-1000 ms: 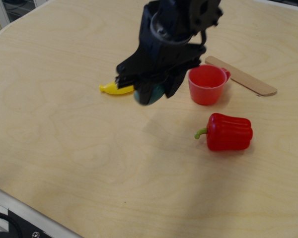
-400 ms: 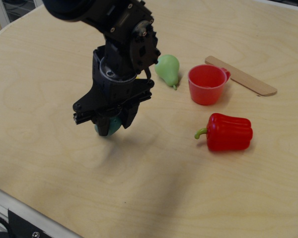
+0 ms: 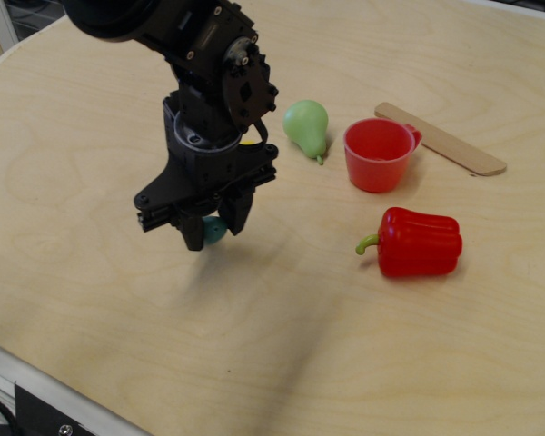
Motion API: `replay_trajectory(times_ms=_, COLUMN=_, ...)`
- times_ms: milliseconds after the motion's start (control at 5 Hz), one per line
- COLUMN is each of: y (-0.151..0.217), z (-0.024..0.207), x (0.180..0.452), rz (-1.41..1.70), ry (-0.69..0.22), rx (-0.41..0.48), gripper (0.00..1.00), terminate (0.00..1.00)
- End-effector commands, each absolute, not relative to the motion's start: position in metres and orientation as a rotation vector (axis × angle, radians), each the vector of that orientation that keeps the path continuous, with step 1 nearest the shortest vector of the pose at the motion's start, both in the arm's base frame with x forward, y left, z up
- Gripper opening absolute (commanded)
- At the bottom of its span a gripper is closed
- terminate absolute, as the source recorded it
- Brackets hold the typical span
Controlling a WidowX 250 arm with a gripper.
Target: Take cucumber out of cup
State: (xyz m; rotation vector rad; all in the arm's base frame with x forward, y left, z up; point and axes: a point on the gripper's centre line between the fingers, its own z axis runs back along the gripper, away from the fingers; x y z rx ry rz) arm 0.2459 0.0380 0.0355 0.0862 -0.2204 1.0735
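Note:
The teal cucumber (image 3: 214,231) is out of the cup and low over the table at centre left. Only a small part of it shows between the black fingers. My gripper (image 3: 212,229) points down around it with the jaws slightly apart, and the left finger (image 3: 193,238) covers much of the piece. The red cup (image 3: 378,154) stands upright and empty at the right, its little handle toward the wooden stick, well apart from the gripper.
A pale green pear (image 3: 306,128) lies just left of the cup. A red bell pepper (image 3: 419,242) lies in front of the cup. A flat wooden stick (image 3: 443,139) lies behind the cup. A bit of yellow toy (image 3: 246,141) shows behind my arm.
My gripper carried the cucumber from beside the cup to the left and toward the front, then lowered it. Since 0.4 s ago it has barely moved, and less of the cucumber shows.

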Motion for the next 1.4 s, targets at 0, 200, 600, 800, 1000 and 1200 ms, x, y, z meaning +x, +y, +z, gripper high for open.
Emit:
replay_trajectory(times_ms=0, y=0.038, z=0.034, x=0.249, rz=1.035, ry=-0.197, rx=0.063, gripper=1.0, terminate=0.0)
replay_trajectory(times_ms=200, y=0.038, z=0.036, x=0.25, rz=1.038, ry=-0.198, rx=0.066, gripper=1.0, terminate=0.0)
replay_trajectory(times_ms=600, y=0.033, z=0.057, x=0.258, rz=1.035, ry=-0.238, rx=0.058, gripper=1.0, terminate=0.0)
replay_trajectory(times_ms=800, y=0.029, z=0.088, x=0.265, rz=1.017, ry=-0.309, rx=0.055, gripper=1.0, terminate=0.0)
replay_trajectory(times_ms=1000, y=0.029, z=0.088, x=0.265, rz=1.017, ry=-0.309, rx=0.055, gripper=1.0, terminate=0.0)
replay_trajectory(times_ms=1200, y=0.029, z=0.088, x=0.265, rz=1.017, ry=-0.309, rx=0.055, gripper=1.0, terminate=1.0)
